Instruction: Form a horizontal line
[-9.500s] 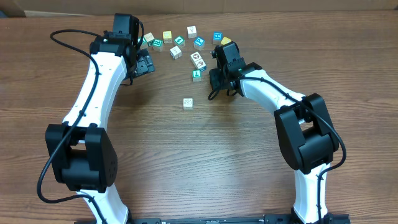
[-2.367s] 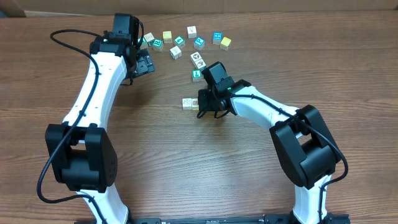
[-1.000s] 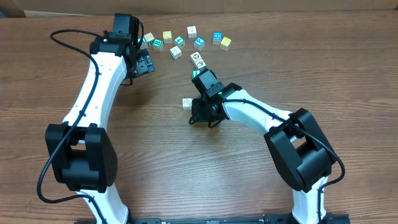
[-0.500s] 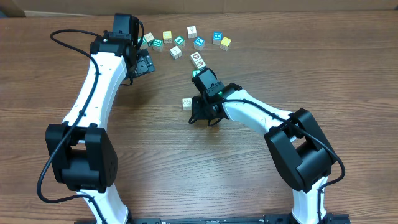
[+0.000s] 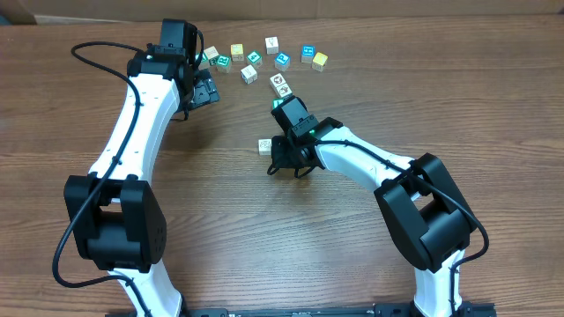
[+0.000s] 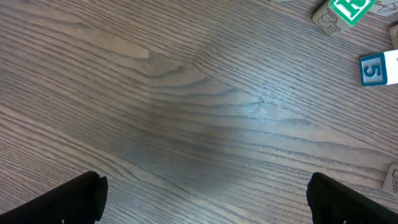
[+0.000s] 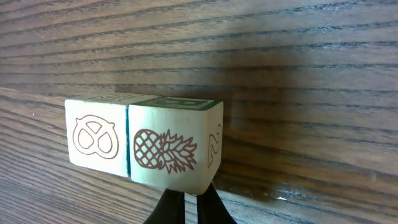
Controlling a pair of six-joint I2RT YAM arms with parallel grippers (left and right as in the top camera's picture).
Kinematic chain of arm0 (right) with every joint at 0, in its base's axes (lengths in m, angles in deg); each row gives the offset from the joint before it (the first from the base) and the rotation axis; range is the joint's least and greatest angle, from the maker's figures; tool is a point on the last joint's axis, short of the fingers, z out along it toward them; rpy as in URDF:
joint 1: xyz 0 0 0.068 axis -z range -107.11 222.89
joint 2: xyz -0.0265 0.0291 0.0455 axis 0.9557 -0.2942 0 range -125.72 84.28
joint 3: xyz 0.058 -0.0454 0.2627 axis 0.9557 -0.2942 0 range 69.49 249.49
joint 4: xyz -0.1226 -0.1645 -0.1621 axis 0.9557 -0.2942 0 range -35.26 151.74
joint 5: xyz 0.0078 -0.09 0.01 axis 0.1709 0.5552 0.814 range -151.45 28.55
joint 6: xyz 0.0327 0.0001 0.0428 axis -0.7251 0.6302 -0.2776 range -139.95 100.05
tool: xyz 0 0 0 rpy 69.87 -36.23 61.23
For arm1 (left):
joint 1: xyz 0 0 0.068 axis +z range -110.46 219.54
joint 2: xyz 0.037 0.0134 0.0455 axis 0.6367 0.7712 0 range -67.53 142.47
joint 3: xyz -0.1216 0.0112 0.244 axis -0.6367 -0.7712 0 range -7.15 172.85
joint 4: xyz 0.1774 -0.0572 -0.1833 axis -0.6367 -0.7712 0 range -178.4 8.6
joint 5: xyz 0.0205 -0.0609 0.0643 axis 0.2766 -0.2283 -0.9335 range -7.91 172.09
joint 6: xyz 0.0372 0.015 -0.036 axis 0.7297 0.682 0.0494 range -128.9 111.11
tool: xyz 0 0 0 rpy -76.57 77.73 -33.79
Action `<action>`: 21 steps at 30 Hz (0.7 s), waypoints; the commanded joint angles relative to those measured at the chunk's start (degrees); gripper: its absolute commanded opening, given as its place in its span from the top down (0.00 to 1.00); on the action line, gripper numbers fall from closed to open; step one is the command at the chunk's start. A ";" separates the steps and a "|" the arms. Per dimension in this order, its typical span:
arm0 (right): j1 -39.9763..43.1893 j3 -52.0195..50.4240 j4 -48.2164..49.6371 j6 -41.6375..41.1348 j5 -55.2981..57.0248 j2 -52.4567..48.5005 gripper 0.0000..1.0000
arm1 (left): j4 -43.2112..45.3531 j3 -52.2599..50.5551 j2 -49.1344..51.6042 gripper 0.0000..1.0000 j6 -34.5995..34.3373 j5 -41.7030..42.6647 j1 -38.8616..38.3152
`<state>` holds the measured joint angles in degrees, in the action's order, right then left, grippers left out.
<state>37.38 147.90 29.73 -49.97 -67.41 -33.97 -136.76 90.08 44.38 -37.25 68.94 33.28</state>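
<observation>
Two small picture cubes stand side by side, touching, on the wooden table. One is a white cube with a pretzel, which also shows as the pretzel cube from above. The other is a green-topped cube with a pineapple. My right gripper is shut, its tips right at the pineapple cube's lower edge with nothing between them. From above, the right gripper hides that cube. My left gripper hangs open at the back left; in its own view the left gripper has only bare wood between its fingers.
Several loose cubes lie in an arc at the back, among them a teal cube, a yellow cube and a white cube. A green-lettered cube and a blue "5" cube lie ahead of the left gripper.
Nothing has moved over the last second. Before that, my right gripper came forward from the loose cubes, and a second cube now stands against the white one.
</observation>
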 commanded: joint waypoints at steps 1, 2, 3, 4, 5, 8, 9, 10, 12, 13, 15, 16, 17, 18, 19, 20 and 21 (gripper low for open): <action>-0.07 -0.35 -0.02 -0.20 0.28 -0.61 0.96 | -0.09 1.36 0.74 0.00 0.07 -0.76 -0.13; -0.07 -0.35 -0.28 -0.20 0.28 -0.61 0.96 | -0.09 1.36 0.74 0.00 0.07 -0.76 -0.13; -0.07 -0.35 -0.79 -0.20 0.28 -0.61 0.96 | -0.09 1.36 0.74 0.00 0.09 -0.76 -0.13; -0.07 -0.33 -1.33 -0.20 0.33 -0.59 0.96 | -0.09 1.36 0.74 0.00 0.07 -0.74 -0.13; -0.07 -0.33 -1.92 -0.20 0.35 -0.59 0.96 | -0.09 1.36 0.74 0.00 0.07 -0.76 -0.13; 0.59 -0.24 -3.61 -0.24 0.59 -0.20 0.96 | -0.09 1.36 0.74 0.00 0.07 -0.76 -0.13; 0.96 -0.22 -3.96 -0.26 1.20 0.07 0.96 | -0.09 1.36 0.74 0.00 0.07 -0.76 -0.13; 1.31 -0.22 -4.17 -0.39 1.97 0.33 0.96 | -0.09 1.36 0.74 0.00 0.07 -0.76 -0.13; 2.08 -0.22 -4.31 -1.77 3.78 0.39 0.96 | -0.09 1.36 0.74 0.00 0.07 -0.76 -0.13; 2.58 -0.22 -4.00 -1.75 3.98 0.39 0.96 | -0.09 1.36 0.74 0.00 0.07 -0.76 -0.13; 3.32 -0.35 -3.02 -1.73 3.98 0.37 0.96 | -0.09 1.36 0.74 0.00 0.07 -0.76 -0.13; 3.56 -0.35 -2.69 -1.73 4.15 0.37 0.96 | -0.09 1.36 0.74 0.00 0.07 -0.76 -0.13; 3.78 -0.35 -2.34 -1.73 4.87 0.37 0.96 | -0.09 1.36 0.74 0.00 0.07 -0.76 -0.13; 3.96 -0.35 -2.12 -1.73 5.86 0.37 0.96 | -0.09 1.36 0.74 0.00 0.09 -0.76 -0.13; 4.04 -0.35 -1.92 -1.73 6.36 0.37 0.96 | -0.09 1.36 0.74 0.00 0.07 -0.76 -0.13; 4.04 -0.35 -1.64 -1.73 6.36 0.37 0.96 | -0.09 1.36 0.74 0.00 0.07 -0.76 -0.13; 4.04 -0.35 -1.42 -1.73 6.34 0.37 0.96 | -0.09 1.36 0.74 0.00 0.07 -0.76 -0.13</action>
<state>41.34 147.88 27.70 -51.24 -63.39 -33.95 -136.76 90.08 44.38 -37.25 68.97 33.28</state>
